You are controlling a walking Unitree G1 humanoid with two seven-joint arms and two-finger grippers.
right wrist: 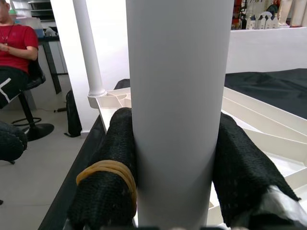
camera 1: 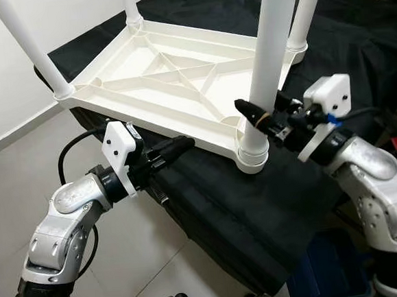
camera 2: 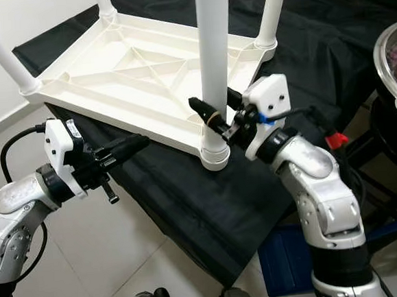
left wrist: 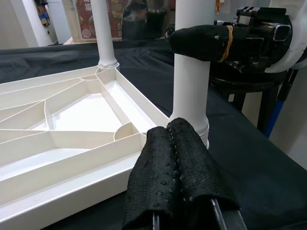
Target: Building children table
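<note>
A white plastic children's tabletop [camera 1: 158, 76] lies upside down on a black-draped surface, its ribbed underside up. Several white legs stand in its corner sockets. The nearest leg [camera 1: 273, 53] rises from the front right socket [camera 1: 252, 154]. My right gripper [camera 1: 263, 113] is shut on this leg just above the socket, one finger on each side [right wrist: 108, 167]. My left gripper [camera 1: 178, 147] is shut with nothing in it, its tips close to the tabletop's front edge, left of that leg [left wrist: 191, 91].
Black cloth [camera 1: 244, 207] hangs over the front edge toward the tiled floor [camera 1: 22, 176]. A blue box [camera 1: 332, 269] sits on the floor at the right. A seated person [right wrist: 14, 52] in a red shirt is off to one side. A metal bowl [camera 2: 394, 57] stands at far right.
</note>
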